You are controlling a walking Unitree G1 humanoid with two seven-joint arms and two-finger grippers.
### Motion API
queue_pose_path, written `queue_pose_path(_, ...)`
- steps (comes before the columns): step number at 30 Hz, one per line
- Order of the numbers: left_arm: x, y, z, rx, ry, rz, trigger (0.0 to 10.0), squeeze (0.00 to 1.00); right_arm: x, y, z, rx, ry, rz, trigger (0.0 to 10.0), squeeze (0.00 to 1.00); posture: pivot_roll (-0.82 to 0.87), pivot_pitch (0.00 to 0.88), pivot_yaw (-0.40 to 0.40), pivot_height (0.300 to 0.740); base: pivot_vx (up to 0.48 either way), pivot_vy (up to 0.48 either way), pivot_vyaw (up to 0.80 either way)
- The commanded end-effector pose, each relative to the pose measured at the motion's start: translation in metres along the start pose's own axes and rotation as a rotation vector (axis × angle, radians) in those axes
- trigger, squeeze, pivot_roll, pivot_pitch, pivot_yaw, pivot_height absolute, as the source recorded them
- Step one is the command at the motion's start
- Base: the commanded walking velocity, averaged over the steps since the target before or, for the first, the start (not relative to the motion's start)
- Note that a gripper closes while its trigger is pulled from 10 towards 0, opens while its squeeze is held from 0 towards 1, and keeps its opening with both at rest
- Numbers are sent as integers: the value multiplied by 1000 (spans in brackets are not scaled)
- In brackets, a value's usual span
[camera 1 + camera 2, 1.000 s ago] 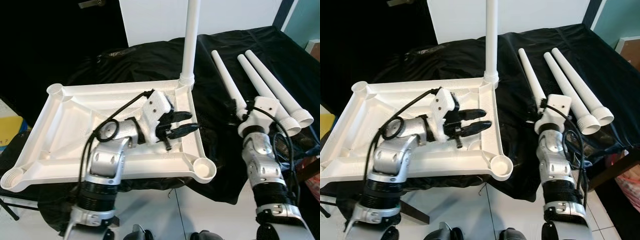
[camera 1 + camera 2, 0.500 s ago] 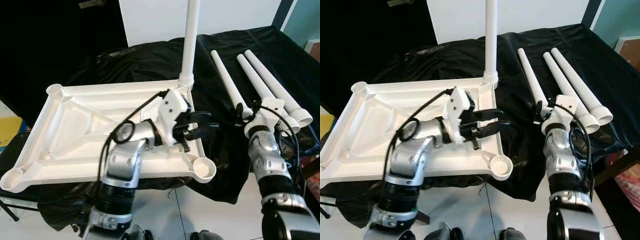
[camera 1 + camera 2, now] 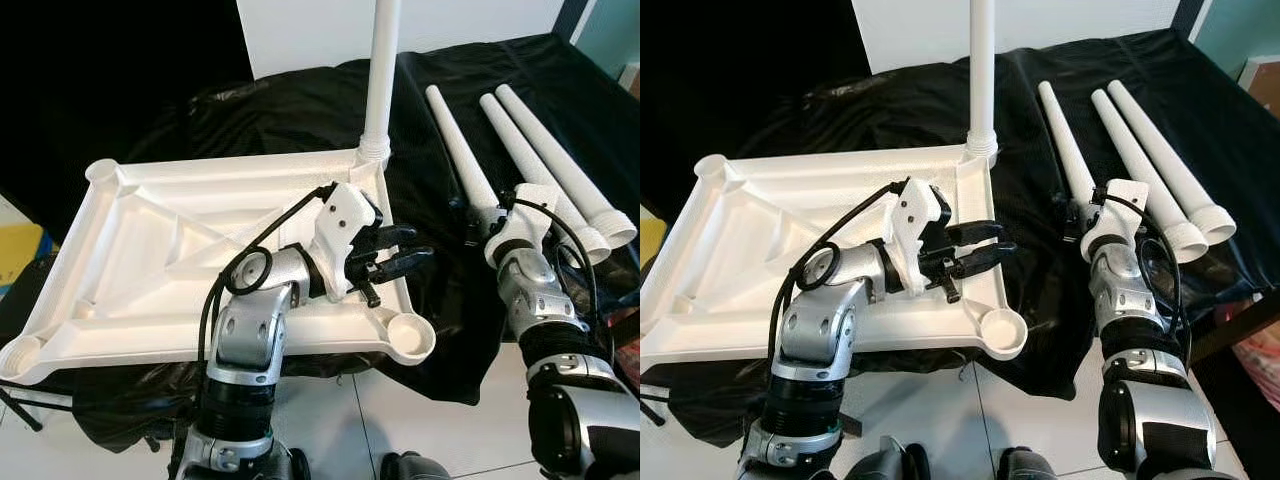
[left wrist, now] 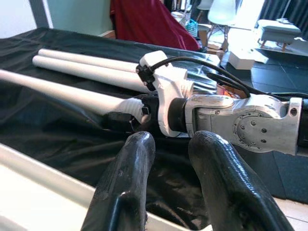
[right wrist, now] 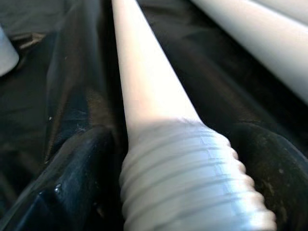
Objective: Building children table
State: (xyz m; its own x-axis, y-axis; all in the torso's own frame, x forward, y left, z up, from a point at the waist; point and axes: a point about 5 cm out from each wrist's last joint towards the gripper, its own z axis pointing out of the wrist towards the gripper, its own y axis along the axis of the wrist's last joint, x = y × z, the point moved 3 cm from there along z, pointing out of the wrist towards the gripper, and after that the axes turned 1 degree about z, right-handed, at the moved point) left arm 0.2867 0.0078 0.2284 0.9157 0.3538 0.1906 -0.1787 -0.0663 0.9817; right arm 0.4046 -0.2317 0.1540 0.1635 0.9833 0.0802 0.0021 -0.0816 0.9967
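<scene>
One white plastic leg (image 3: 380,70) stands screwed into the upturned white tabletop (image 3: 150,260); beside it our right gripper (image 3: 478,215) has its open fingers either side of the nearest loose leg (image 3: 455,140), left gripper (image 3: 395,257) empty, fingers apart.

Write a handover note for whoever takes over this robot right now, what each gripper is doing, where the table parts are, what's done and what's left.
Left gripper: open, empty, hovering over the right edge of the upturned white tabletop.
Right gripper: fingers either side of the threaded end of the nearest loose leg; a firm grip cannot be confirmed.
Parts: tabletop lies underside up on the black cloth. Two more loose legs lie beside the nearest one, to the robot's right.
Done: one leg stands upright in the far right corner socket.
Left: three legs to fit, into the near right socket and the two left corner sockets.
</scene>
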Motion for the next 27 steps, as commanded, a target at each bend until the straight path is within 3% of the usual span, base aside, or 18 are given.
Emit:
queue_pose_path(1, 32, -4, -11, 31, 427, -8, 10000, 0, 5, -11, 1, 55, 24, 18, 10000, 0, 46, 223, 52, 740, 0, 0, 0)
queue_pose_path(9, 35, -5, -13, 45, 453, -2, 10000, 0, 12, -15, 5, 96, 63, 30, 10000, 0, 50, 209, 39, 740, 0, 0, 0)
queue_pose_path(10, 36, -5, -13, 44, 458, 2, 10000, 0, 15, -16, 5, 103, 84, 32, 4196, 0, 48, 200, 36, 740, 0, 0, 0)
queue_pose_path(12, 36, -4, -13, 44, 460, 5, 10000, 0, 17, -16, 5, 106, 97, 33, 4196, 0, 48, 200, 36, 740, 0, 0, 0)
queue_pose_path(13, 37, -4, -13, 43, 463, 6, 10000, 0, 19, -17, 6, 118, 105, 44, 0, 0, 45, 190, 30, 740, 0, 0, 0)
queue_pose_path(21, 45, -3, -9, 47, 498, 46, 10000, 0, 31, -14, 7, 96, 147, 51, 0, 0, 21, 163, 12, 740, 0, 0, 0)
queue_pose_path(24, 51, -3, -10, 54, 522, 60, 10000, 0, 36, -12, 6, 76, 163, 46, 431, 0, 12, 154, 5, 740, 0, 0, 0)
queue_pose_path(25, 56, -2, -11, 54, 543, 59, 10000, 0, 36, -9, 6, 57, 159, 56, 10000, 0, 4, 147, 0, 740, 0, 0, 0)
queue_pose_path(27, 61, -1, -12, 53, 568, 55, 10000, 0, 38, -3, 5, 16, 164, 42, 10000, 0, -4, 141, -4, 740, 0, 0, 0)
